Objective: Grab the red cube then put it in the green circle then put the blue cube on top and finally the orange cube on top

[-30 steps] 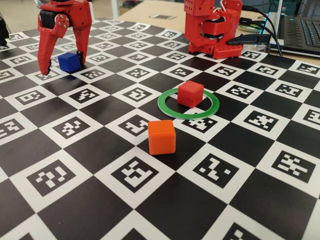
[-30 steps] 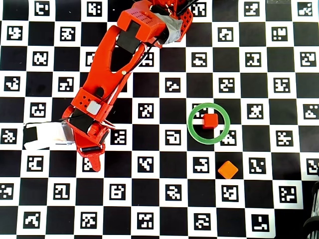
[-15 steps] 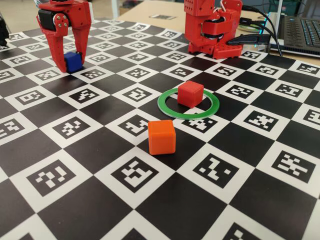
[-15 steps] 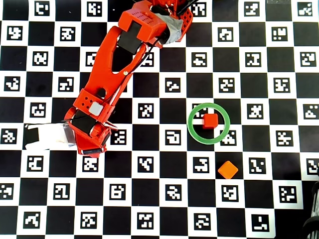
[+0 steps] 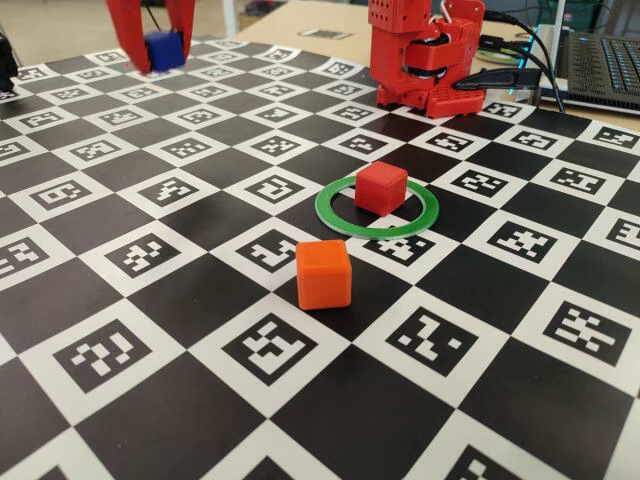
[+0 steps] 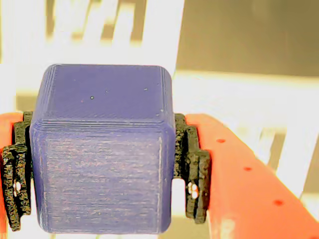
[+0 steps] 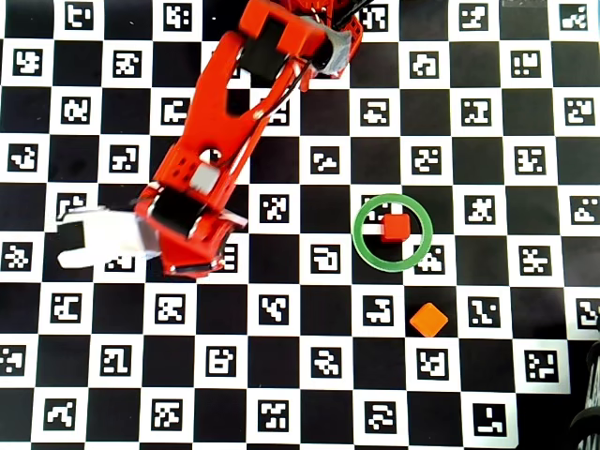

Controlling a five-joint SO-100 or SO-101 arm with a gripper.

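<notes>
My red gripper [image 5: 152, 45] is shut on the blue cube [image 5: 163, 49] and holds it up off the board at the far left of the fixed view. In the wrist view the blue cube [image 6: 102, 149] fills the space between the black pads [image 6: 192, 172], and the gripper [image 6: 102, 172] presses it from both sides. The red cube [image 5: 380, 188] [image 7: 395, 228] sits inside the green circle [image 5: 335, 215] [image 7: 366, 246], toward its far side. The orange cube [image 5: 323, 273] [image 7: 428, 320] rests on the board just outside the ring. In the overhead view the arm [image 7: 225, 131] hides the blue cube.
The arm's red base [image 5: 425, 55] stands at the back of the checkered marker board [image 5: 180, 400]. A laptop [image 5: 600, 60] and cables lie behind the board at the right. A white camera housing [image 7: 103, 239] sticks out from the wrist to the left.
The gripper closed around the blue cube on the board and has now lifted it upward; the wrist has risen and shifted slightly. The red and orange cubes stayed put.
</notes>
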